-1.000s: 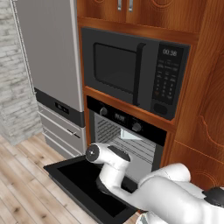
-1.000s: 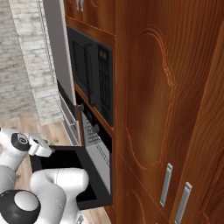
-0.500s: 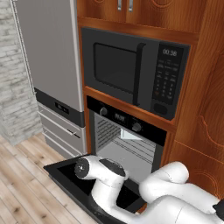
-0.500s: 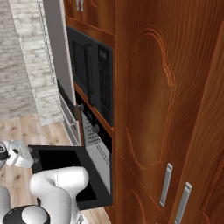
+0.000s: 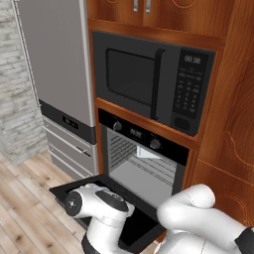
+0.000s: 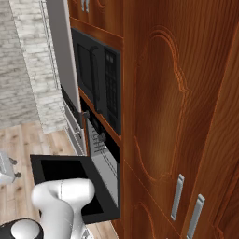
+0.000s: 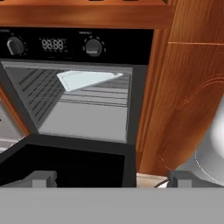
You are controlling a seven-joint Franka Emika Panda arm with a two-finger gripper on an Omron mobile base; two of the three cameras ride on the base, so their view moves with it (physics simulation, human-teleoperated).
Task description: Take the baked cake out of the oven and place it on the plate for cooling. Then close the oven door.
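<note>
Hand view looks straight into the oven (image 7: 74,105), with my two finger tips (image 7: 41,179) low at the bottom, one at each side, far apart from each other. My gripper (image 7: 107,180) is spread fully and grasps nothing.

Compared with one second ago, my arm has drawn back from the oven. Its white wrist was then in front of the oven opening in the left base view; now it sits lower, near the front edge of the oven door (image 5: 134,218), and more of the cavity is free to see. The cupboards and the microwave (image 5: 149,82) have not shifted, so the base stands in the same place.

The oven door is dropped down flat, its dark inner side facing up. It lies just beyond my fingers, between them and the cavity. Inside, wire racks cross the cavity, and a pale flat shape (image 7: 85,78) rests on the upper one, far from my fingers; I cannot tell what it is. Two knobs and a small display are above the opening. Wooden panel (image 7: 188,96) stands to the right of the oven.
</note>
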